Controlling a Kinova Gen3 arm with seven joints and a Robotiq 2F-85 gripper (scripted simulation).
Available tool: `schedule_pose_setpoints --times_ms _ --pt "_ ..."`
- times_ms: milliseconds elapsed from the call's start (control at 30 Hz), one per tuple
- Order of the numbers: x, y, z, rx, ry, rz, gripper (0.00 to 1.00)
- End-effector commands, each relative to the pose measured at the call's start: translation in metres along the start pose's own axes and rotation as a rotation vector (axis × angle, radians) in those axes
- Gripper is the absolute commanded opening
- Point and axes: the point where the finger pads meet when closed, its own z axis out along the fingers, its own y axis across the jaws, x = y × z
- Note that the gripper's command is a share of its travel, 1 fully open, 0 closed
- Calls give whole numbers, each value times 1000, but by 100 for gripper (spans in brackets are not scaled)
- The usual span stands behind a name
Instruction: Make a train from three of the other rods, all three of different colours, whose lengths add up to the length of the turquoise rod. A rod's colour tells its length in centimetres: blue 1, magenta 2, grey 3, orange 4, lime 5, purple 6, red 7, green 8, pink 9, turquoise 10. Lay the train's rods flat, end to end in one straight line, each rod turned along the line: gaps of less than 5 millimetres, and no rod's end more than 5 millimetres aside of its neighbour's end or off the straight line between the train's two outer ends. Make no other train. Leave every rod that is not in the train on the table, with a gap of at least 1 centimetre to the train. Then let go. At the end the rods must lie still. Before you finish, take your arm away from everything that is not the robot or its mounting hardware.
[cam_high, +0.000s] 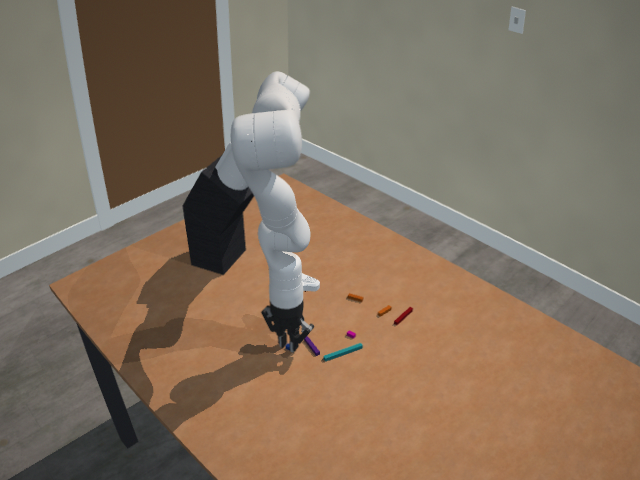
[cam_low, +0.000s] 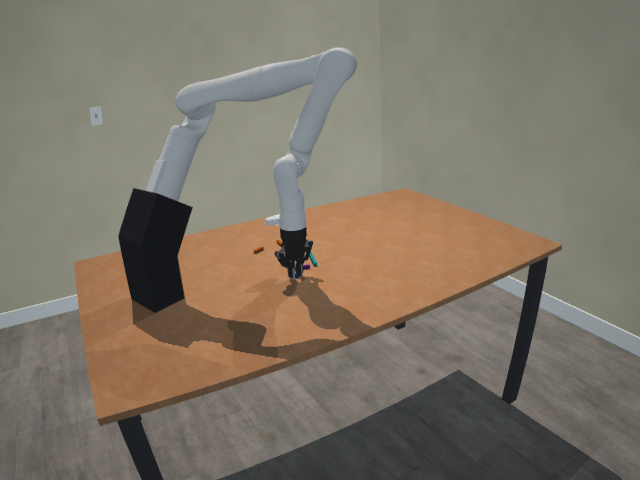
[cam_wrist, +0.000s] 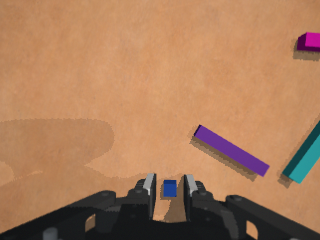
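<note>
My gripper (cam_high: 287, 349) (cam_low: 295, 276) (cam_wrist: 169, 185) is partly open, low over the table, its fingers on either side of the small blue rod (cam_wrist: 170, 188) with a gap on each side. A purple rod (cam_high: 312, 346) (cam_low: 307, 267) (cam_wrist: 232, 150) lies slantwise close by. The turquoise rod (cam_high: 343, 351) (cam_low: 313, 259) (cam_wrist: 304, 159) lies beyond it. A short magenta rod (cam_high: 351, 334) (cam_wrist: 312, 41) lies apart from both. Two orange rods (cam_high: 355, 297) (cam_high: 384, 310) and a red rod (cam_high: 403, 315) lie farther off. In the exterior view the arm hides the red and magenta rods.
The wooden table (cam_high: 465, 387) (cam_low: 439, 268) carries the black arm base (cam_high: 214, 227) (cam_low: 152, 253) at one end. The purple rod's near end is close to the gripper's side. Arm shadows fall across the table beside the gripper.
</note>
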Motion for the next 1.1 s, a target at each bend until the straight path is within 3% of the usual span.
schedule_pose_setpoints --times_ms 0,67,100,1067 --pt "0 0 0 0 -1 0 24" --pt "0 0 0 0 -1 0 24" --pt "0 0 0 0 -1 0 5" --pt "0 0 0 0 -1 0 5"
